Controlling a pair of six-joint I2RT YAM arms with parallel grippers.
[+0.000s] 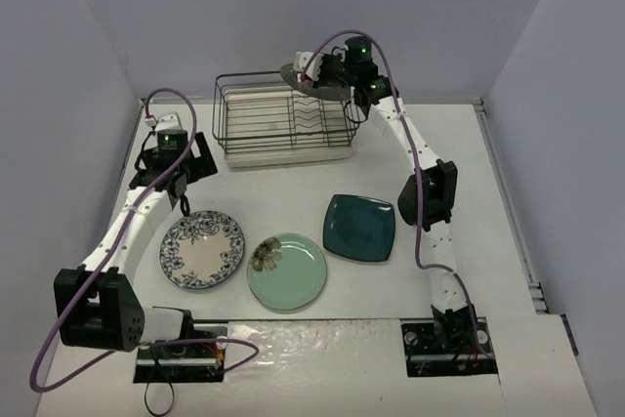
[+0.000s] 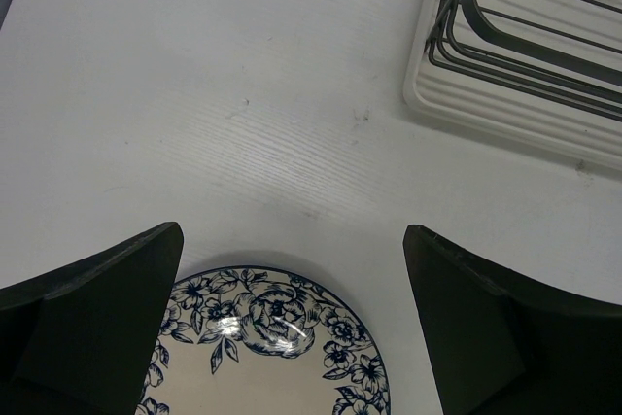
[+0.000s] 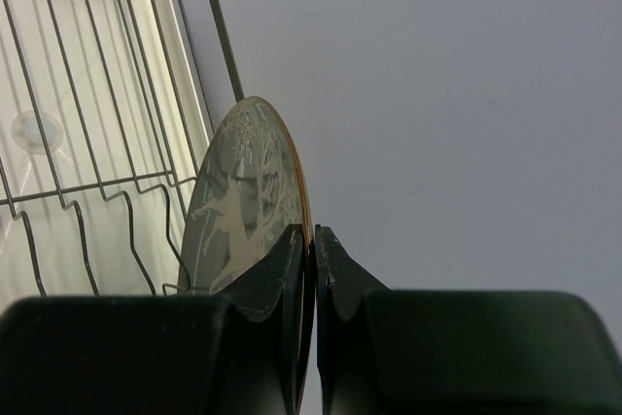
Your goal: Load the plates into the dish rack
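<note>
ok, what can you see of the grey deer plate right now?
The grey plate is round and glossy, ceramic by the look, with a pale deer-and-trees motif on its face and a thin amber-looking line along its edge. Its rim is pinched between the fingers of the right gripper, and the wrist camera sees it nearly edge-on. From above it hangs off the table, over the back edge of the dish rack. Whether it touches the rack's wires cannot be told.

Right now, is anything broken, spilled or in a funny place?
Nothing looks broken or spilled. The grey round deer plate hangs above the back of the black wire dish rack, pinched in the right hand.
</note>
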